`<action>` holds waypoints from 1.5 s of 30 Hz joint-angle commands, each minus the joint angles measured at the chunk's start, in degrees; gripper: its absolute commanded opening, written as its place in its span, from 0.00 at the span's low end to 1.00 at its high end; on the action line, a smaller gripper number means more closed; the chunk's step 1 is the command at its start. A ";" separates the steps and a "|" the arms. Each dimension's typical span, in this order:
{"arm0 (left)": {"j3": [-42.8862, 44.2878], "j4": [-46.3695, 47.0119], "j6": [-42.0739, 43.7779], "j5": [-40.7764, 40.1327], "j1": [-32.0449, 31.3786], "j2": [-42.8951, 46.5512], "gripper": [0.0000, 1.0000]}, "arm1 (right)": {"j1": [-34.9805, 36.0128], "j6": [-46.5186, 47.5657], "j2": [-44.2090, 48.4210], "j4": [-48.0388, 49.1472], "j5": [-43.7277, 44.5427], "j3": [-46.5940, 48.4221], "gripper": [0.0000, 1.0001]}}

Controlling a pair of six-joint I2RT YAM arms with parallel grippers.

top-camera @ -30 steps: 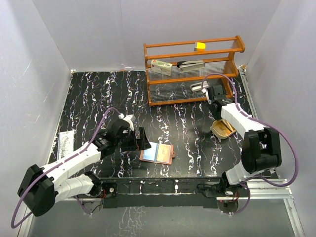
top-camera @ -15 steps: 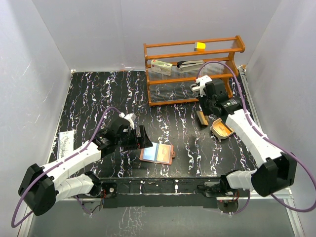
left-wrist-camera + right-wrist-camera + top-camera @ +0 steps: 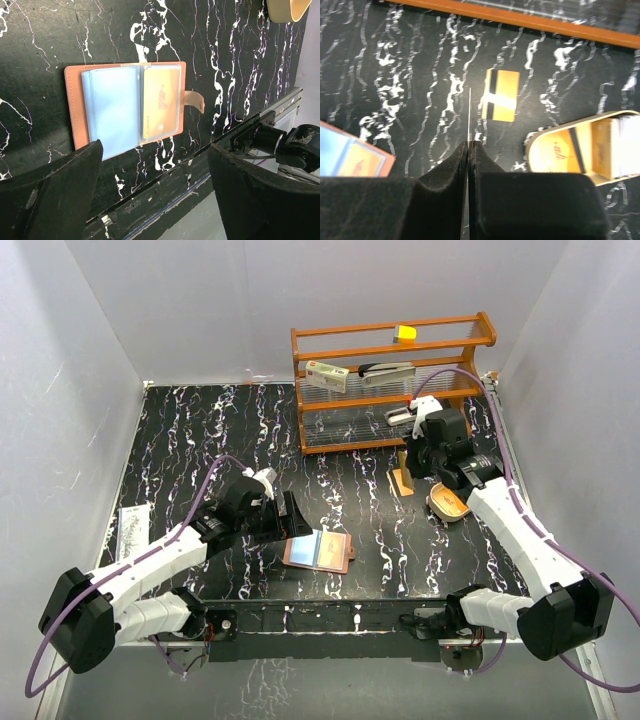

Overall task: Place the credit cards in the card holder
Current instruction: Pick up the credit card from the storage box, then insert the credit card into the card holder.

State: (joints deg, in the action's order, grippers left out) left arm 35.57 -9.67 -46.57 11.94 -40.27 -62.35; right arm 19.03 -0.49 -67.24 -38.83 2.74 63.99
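Black marbled table (image 3: 190,440) with two arms. The card holder (image 3: 318,551) lies open and flat near the front edge, close beside the left claw (image 3: 280,517) and at about 4 o'clock from it. Left wrist view: the two left fingers (image 3: 55,190) stand wide apart with nothing between them. The holder sits at 12 o'clock from the gap, its near edge level with the fingertips; whether they touch it cannot be judged. A light blue card (image 3: 112,112) covers the holder's left panel, and an orange card (image 3: 161,102) fills the clear pocket of the right panel. A closing tab (image 3: 194,101) projects at 3 o'clock. Right wrist view: the right claw (image 3: 469,142) is closed flat on a held card (image 3: 470,112), seen edge-on as a thin pale line rising toward 12 o'clock. A striped card (image 3: 501,96), orange with a dark band, lies flat on the table at 1 o'clock from the fingertips, apart from them. The tan oval tray (image 3: 529,142) at 3 o'clock contains more cards (image 3: 557,150). The holder's corner shows at 9 o'clock, well apart from the right claw. The wooden rack (image 3: 390,390) stands at 12 o'clock on the table's far side.
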 commanded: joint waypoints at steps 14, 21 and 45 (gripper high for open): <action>1.05 -8.21 4.46 -8.00 -0.13 1.00 0.51 | 12.66 -36.09 2.26 22.22 -20.96 -15.42 0.00; -1.41 -3.30 2.00 -2.86 -0.06 0.37 0.49 | 17.90 -43.98 -1.19 31.57 -21.22 -20.74 0.00; -10.98 23.98 -19.52 12.85 -0.07 7.95 0.46 | 18.26 -54.78 6.26 44.58 -27.46 -28.17 0.00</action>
State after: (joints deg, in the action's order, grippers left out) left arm 22.92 17.17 -66.39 25.93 -40.27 -57.17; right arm 37.08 -52.71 -62.06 2.04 -25.06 37.21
